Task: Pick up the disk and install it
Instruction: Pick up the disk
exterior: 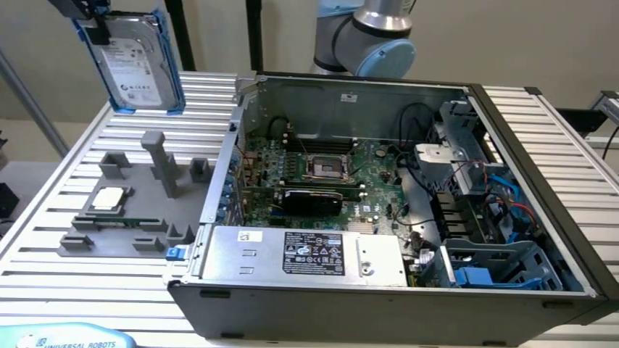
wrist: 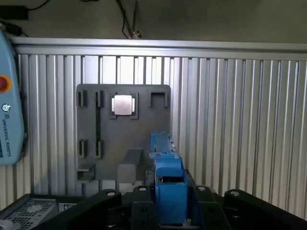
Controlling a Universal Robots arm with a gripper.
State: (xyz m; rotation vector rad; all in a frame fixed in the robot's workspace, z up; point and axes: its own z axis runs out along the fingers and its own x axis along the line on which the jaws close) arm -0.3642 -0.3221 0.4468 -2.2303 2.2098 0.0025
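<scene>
The gripper [exterior: 93, 27] pinches the disk [exterior: 140, 61] by its top end; the disk hangs below it, long side up and down, high above the grey tray [exterior: 97, 243]; the open computer case [exterior: 367, 90] lies toward the exterior view's right.

Silvery metal disk [exterior: 132, 61] in glossy blue plastic; ribbed matt metal table [exterior: 39, 233].

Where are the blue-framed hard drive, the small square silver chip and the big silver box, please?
Silver-grey hard drive in blue plastic carrier [exterior: 135, 61]: exterior view, white label.
Small square silver chip [wrist: 123, 105]: wrist view, its top face.
Large silver metal box with black label [exterior: 237, 257]: exterior view, bare lid.
</scene>
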